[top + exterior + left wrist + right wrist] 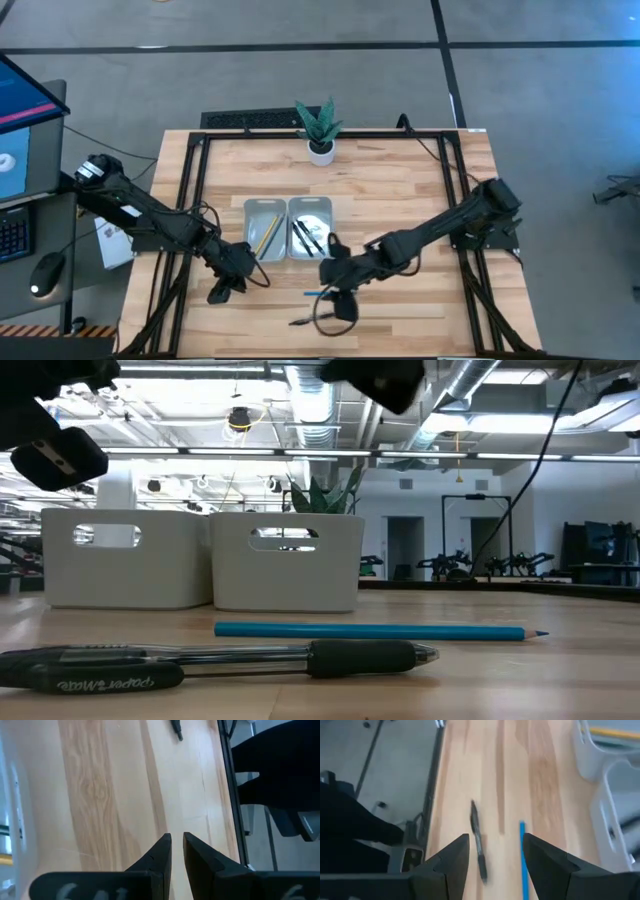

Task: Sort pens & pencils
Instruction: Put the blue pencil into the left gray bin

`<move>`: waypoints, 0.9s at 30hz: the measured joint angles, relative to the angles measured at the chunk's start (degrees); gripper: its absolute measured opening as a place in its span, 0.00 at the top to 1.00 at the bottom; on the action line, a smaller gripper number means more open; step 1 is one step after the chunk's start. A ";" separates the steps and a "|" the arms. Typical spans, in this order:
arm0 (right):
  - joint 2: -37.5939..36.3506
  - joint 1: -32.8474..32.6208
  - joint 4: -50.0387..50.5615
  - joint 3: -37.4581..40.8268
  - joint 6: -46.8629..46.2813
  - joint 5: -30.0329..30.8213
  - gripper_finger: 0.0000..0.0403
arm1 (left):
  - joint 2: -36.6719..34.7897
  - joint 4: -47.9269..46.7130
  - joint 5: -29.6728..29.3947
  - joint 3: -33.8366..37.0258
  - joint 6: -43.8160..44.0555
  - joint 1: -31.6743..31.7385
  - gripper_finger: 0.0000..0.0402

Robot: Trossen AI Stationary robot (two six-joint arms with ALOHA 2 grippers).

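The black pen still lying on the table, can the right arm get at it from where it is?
Probably yes. The right gripper hangs open over the black pen, with nothing between; the blue pencil lies beside it, apart.

Blue pencil (pixel 318 293) flat on table before the trays; black pen (pixel 303 321) just nearer the front edge. Yellow pencil (pixel 268 235) in left tray, black pens (pixel 308 236) in right.
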State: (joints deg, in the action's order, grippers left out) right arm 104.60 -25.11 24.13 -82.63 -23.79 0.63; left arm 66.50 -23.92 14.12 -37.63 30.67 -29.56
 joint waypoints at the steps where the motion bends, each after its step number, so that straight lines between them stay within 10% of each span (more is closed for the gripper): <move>1: 0.64 0.01 0.57 -0.95 0.58 -0.15 0.49 | 0.00 0.19 -0.01 0.00 0.00 0.00 0.90; 27: 2.59 0.12 20.48 -3.12 -4.70 -0.73 0.49 | -0.07 1.96 -9.02 0.00 0.64 0.02 0.90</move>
State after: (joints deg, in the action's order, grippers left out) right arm 107.20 -24.99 44.62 -85.76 -28.49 -0.10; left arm 66.43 -21.96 5.10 -37.63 31.31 -29.54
